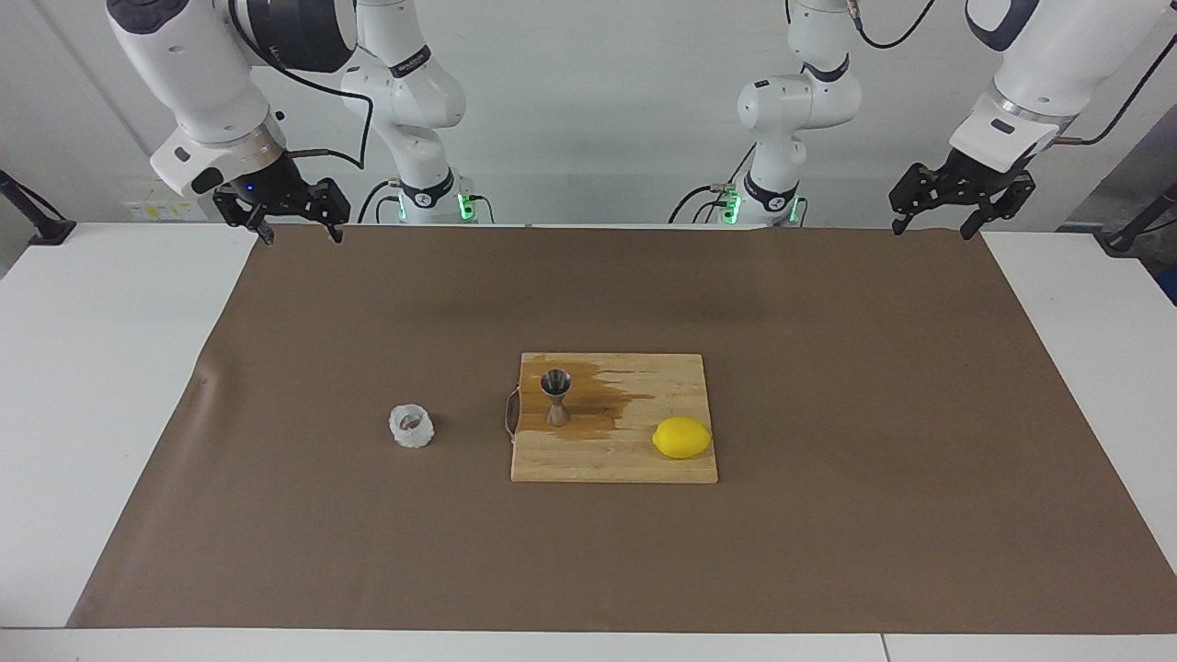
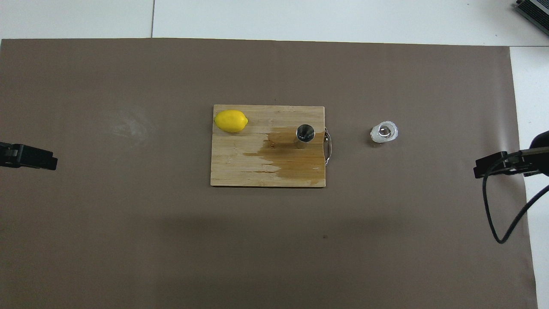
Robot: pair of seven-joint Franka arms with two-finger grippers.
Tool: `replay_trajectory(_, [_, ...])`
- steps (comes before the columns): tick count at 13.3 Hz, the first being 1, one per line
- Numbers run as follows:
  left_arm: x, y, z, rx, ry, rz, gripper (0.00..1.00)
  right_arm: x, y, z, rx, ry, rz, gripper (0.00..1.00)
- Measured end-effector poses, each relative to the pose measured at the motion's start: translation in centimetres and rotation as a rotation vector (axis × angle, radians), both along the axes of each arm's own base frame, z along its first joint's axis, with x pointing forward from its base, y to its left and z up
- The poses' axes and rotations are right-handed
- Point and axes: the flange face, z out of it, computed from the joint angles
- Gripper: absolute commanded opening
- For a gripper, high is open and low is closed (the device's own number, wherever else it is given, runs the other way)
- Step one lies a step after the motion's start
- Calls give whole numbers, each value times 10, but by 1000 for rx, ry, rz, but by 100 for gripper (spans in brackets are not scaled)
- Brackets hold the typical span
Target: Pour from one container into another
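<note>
The small translucent whitish cup (image 1: 411, 427) stands upright on the brown mat, beside the board toward the right arm's end; it also shows in the overhead view (image 2: 384, 132). The steel jigger (image 1: 555, 396) stands upright on the wooden cutting board (image 1: 634, 464), on a dark wet stain; it also shows in the overhead view (image 2: 305, 134). My right gripper (image 1: 296, 233) is open and empty, raised over the mat's edge near its base. My left gripper (image 1: 940, 225) is open and empty, raised over the mat's edge at its own end, waiting.
A yellow lemon (image 1: 681, 437) lies on the board toward the left arm's end, also in the overhead view (image 2: 230, 121). A metal handle (image 1: 509, 414) sticks out of the board on the cup's side. The brown mat (image 1: 828, 533) covers most of the white table.
</note>
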Motion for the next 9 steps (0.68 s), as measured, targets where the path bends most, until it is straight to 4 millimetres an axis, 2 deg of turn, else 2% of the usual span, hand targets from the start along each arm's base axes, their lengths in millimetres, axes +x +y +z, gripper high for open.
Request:
replay_trajectory(3, [0, 0, 0, 0, 0, 0, 100, -1, -26, 7, 16, -18, -63, 100])
replay_trajectory(6, [0, 0, 0, 0, 0, 0, 100, 1, -24, 14, 19, -40, -60, 100])
replay_trajectory(9, [0, 0, 0, 0, 0, 0, 100, 5, -19, 12, 19, -47, -51, 100])
